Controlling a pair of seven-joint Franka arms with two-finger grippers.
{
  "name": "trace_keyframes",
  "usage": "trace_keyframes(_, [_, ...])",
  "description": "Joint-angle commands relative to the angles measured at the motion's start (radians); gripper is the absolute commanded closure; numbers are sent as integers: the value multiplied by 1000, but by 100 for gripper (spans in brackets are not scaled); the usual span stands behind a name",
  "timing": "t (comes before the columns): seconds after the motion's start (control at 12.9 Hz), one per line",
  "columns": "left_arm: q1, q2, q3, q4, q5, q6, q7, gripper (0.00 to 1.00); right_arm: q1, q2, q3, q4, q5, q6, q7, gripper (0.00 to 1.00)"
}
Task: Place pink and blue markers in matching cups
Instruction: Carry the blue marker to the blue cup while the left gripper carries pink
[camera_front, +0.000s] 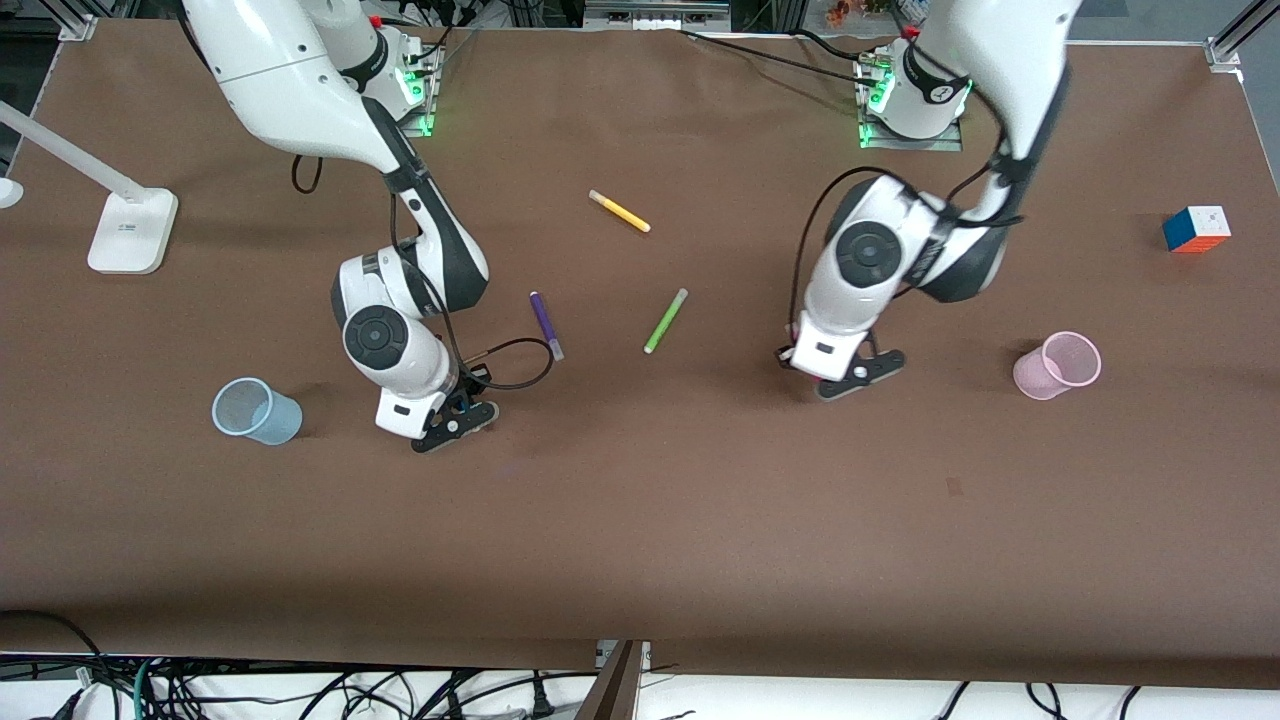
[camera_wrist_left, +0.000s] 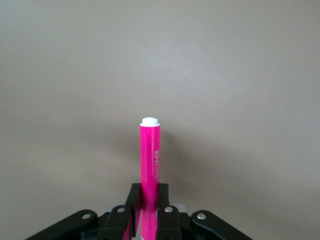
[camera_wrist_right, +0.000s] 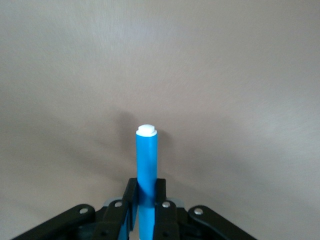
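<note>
My left gripper (camera_wrist_left: 146, 192) is shut on the pink marker (camera_wrist_left: 149, 155), which points its white end at the bare table. In the front view this gripper (camera_front: 848, 377) hangs low over the table between the lime green marker and the pale pink cup (camera_front: 1057, 365); the marker is hidden there. My right gripper (camera_wrist_right: 146, 187) is shut on the blue marker (camera_wrist_right: 146, 160), held the same way. In the front view it (camera_front: 455, 420) hangs low over the table between the pale blue cup (camera_front: 257, 410) and the purple marker; the blue marker is hidden there.
A purple marker (camera_front: 546, 325), a lime green marker (camera_front: 665, 320) and a yellow marker (camera_front: 619, 211) lie mid-table. A colour cube (camera_front: 1196, 229) sits toward the left arm's end. A white lamp base (camera_front: 130, 230) stands toward the right arm's end.
</note>
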Motion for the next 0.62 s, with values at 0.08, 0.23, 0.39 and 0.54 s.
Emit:
trace_keyframes(0.08, [92, -104, -1, 65, 41, -227, 143, 100, -83, -107, -11, -25, 25, -34, -226, 100])
trace_keyframes(0.23, [167, -112, -1, 135, 95, -353, 255, 100, -126, -124, -13, 33, 23, -197, -252, 100])
trace_keyframes(0.39, [262, -125, -1, 163, 95, -404, 436, 100, -189, -124, -11, 139, 11, -397, -321, 100])
trace_keyframes(0.54, [359, -132, -1, 163, 95, -411, 615, 100, -246, -112, -11, 199, 11, -494, -408, 100])
